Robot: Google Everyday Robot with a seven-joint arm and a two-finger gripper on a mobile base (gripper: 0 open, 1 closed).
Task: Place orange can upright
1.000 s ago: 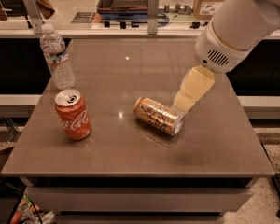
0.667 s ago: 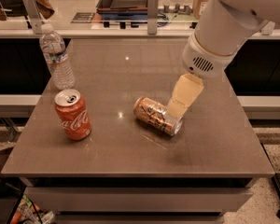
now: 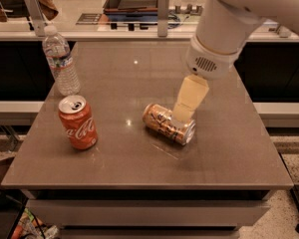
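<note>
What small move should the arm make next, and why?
Probably lower the pincer a little onto the orange can. The can lies on its side on the table, the pincer sits right over it, so gripping must come before standing it up.

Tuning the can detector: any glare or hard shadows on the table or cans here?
Camera view: the table shows two small light glints left of centre, with no washout. Camera view: the orange can, lying on its side, has bright streaks on its metal and only a faint dark patch beneath it. Camera view: the gripper, still above that can, and the red can are evenly lit.
</note>
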